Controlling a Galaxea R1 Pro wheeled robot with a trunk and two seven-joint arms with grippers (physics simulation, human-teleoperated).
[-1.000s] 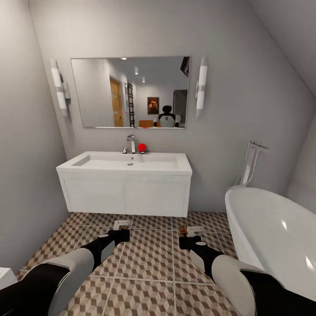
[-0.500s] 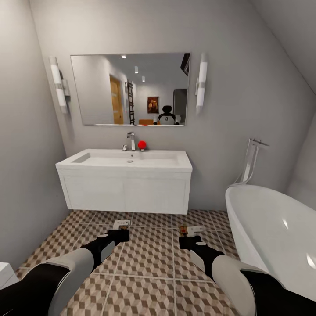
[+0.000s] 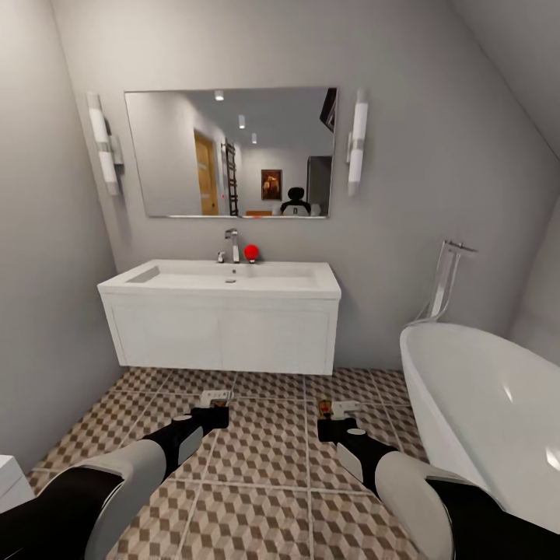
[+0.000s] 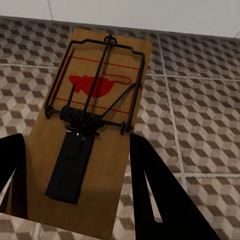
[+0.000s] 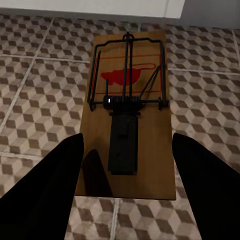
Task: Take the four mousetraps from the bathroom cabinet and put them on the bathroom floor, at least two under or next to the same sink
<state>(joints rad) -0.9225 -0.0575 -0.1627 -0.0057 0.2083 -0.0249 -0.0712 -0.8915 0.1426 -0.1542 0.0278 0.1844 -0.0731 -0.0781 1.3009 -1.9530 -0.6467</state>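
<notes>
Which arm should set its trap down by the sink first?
Left, marginally. The left gripper holds its mousetrap squarely before the sink; the right gripper sits nearer the bathtub.

The sink [image 3: 225, 278] sits on a vanity [image 3: 222, 333] against the far wall, below a mirror [image 3: 231, 152]; the bathtub [image 3: 486, 412] lies to its right; the tiled floor [image 3: 268, 435] spreads before them, under two arms.
</notes>
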